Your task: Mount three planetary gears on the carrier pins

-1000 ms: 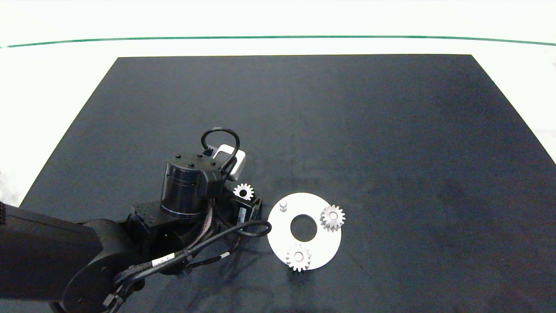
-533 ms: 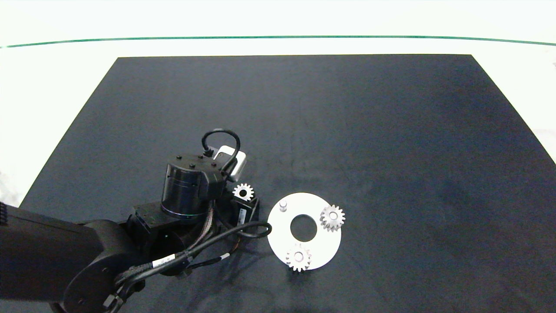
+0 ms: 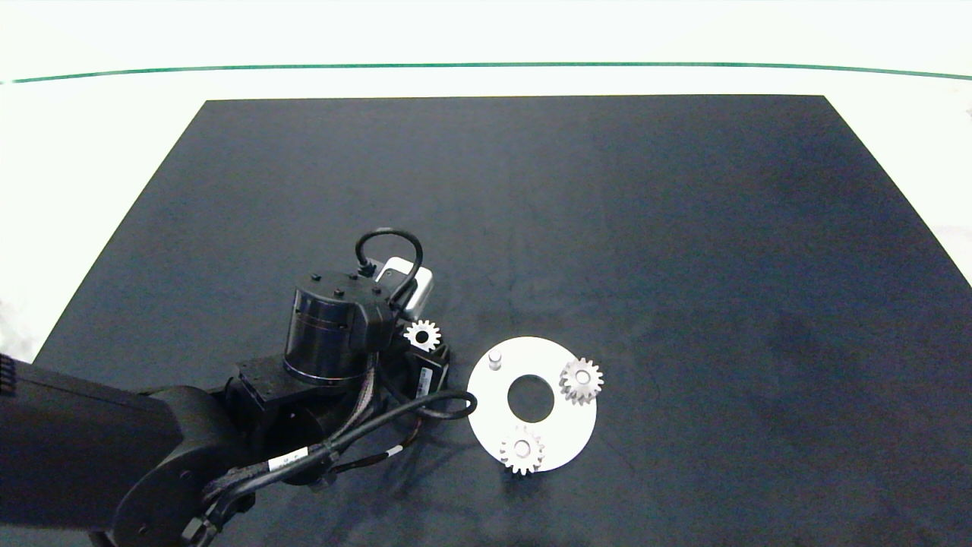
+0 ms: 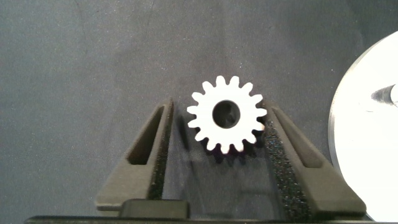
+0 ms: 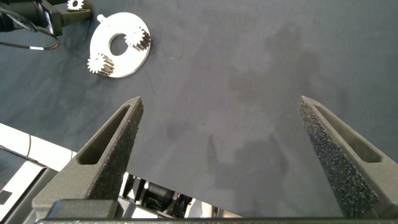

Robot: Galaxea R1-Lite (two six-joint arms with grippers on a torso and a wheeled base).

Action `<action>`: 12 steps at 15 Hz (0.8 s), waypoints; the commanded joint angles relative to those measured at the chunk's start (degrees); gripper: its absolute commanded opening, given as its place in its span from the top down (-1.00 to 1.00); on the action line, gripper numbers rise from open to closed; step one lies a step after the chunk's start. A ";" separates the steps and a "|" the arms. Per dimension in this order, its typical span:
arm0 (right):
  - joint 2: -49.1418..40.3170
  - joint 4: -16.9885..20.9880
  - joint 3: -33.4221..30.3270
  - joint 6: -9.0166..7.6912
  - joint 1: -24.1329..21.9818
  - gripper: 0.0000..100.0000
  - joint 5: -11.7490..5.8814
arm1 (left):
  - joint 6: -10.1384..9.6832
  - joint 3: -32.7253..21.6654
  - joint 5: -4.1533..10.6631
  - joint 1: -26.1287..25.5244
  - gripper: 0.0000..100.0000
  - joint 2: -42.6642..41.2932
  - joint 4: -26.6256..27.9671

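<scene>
On the white disc (image 3: 562, 437), toward the near edge of the dark desk (image 3: 683, 228), one planetary gear (image 3: 522, 450) sat on the nearest carrier pin at the disc's near rim. A second gear (image 3: 582, 380) sat on the pin at the disc's right rim. The third pin (image 3: 494, 358), on the far-left part of the disc, stood bare.

Just left of the disc, the left tool (image 4: 222, 146) pointed down at the desk with the third gear (image 3: 422, 335) lying flat between its fingers. The fingers (image 4: 146, 149) stood apart; in the wrist view the gear touched or nearly touched one finger, with a gap to the other. The bare pin (image 4: 387, 94) showed at the right edge of that view, well clear of that finger.

The right tool (image 5: 221, 155) hung well off to the right, above the desk, its fingers wide apart and holding nothing, with the disc (image 5: 121, 62) far from it.
</scene>
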 commanded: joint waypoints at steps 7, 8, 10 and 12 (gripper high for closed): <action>-0.01 0.19 0.00 0.04 0.03 -1.00 -0.12 | -0.06 0.57 0.17 -0.09 0.29 0.04 -0.13; -0.01 0.19 0.00 0.04 0.03 -1.00 -0.03 | -0.06 0.57 0.17 -0.09 0.35 0.04 -0.13; -0.01 0.19 0.00 0.04 0.03 -1.00 -0.12 | -0.06 0.66 0.17 -0.09 0.41 0.13 -0.13; -0.01 0.19 0.00 0.04 0.03 -1.00 -0.03 | 0.02 0.57 0.17 -0.09 0.50 -0.58 0.13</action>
